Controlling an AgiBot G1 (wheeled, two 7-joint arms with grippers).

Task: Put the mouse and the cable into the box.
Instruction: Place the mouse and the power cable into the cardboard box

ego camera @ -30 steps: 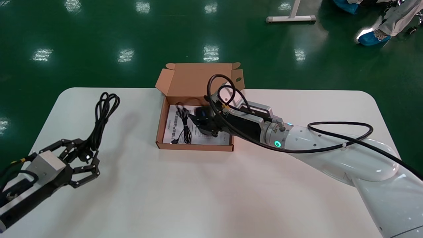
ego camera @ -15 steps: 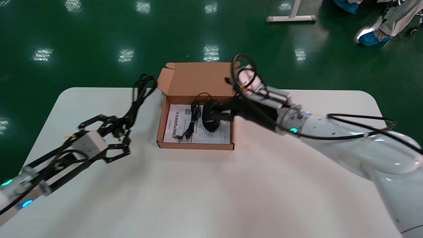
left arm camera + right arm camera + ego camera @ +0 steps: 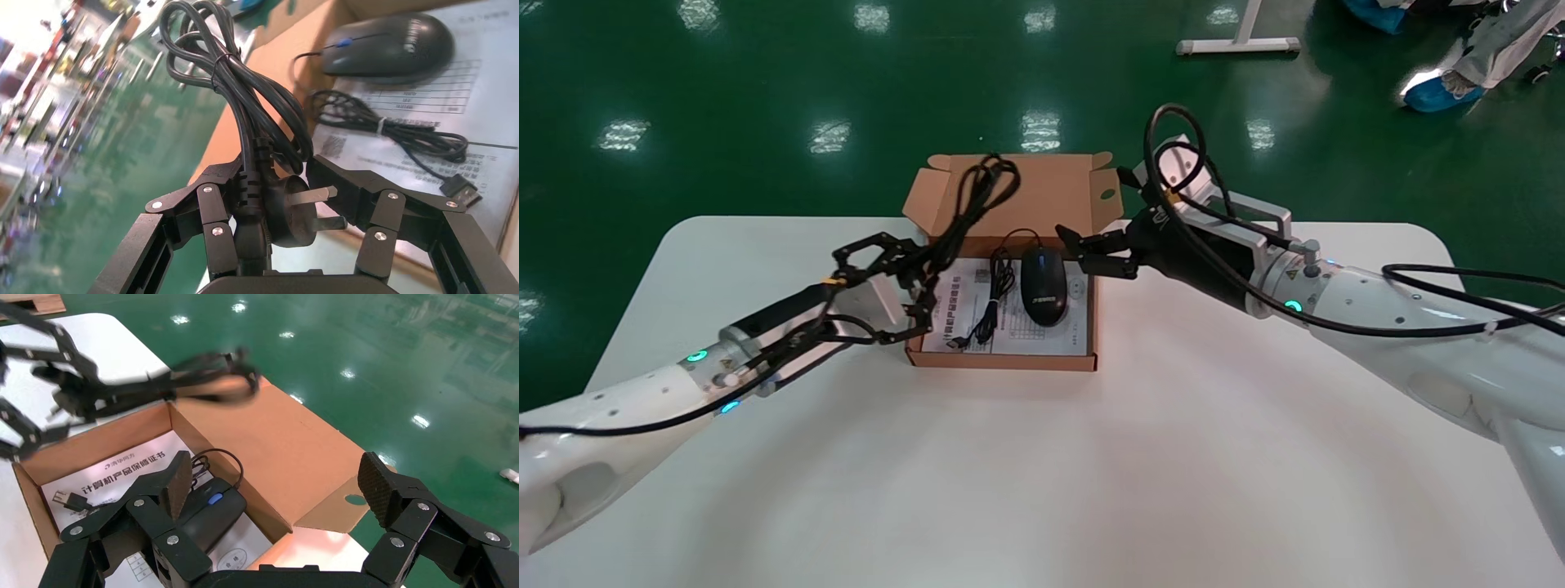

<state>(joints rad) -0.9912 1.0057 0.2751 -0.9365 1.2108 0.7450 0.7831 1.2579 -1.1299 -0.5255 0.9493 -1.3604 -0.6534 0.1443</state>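
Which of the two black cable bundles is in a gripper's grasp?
The thick power cable, clamped in the left gripper at the left wall of the box. The thin USB cable lies inside beside the mouse. The right gripper hangs open.

Left floor of brown cardboard box point(image 3: 1001, 361): bare printed paper sheet point(image 3: 956, 306), free.
Middle, right floor: thin coiled lead point(image 3: 993, 298), black computer mouse point(image 3: 1043, 286).
Far side: upright cardboard lid point(image 3: 1050, 196).
Left wall: left gripper point(image 3: 923, 290) clamping bundled black power cable point(image 3: 972, 204).
Right wall: right gripper point(image 3: 1075, 251), fingers spread.
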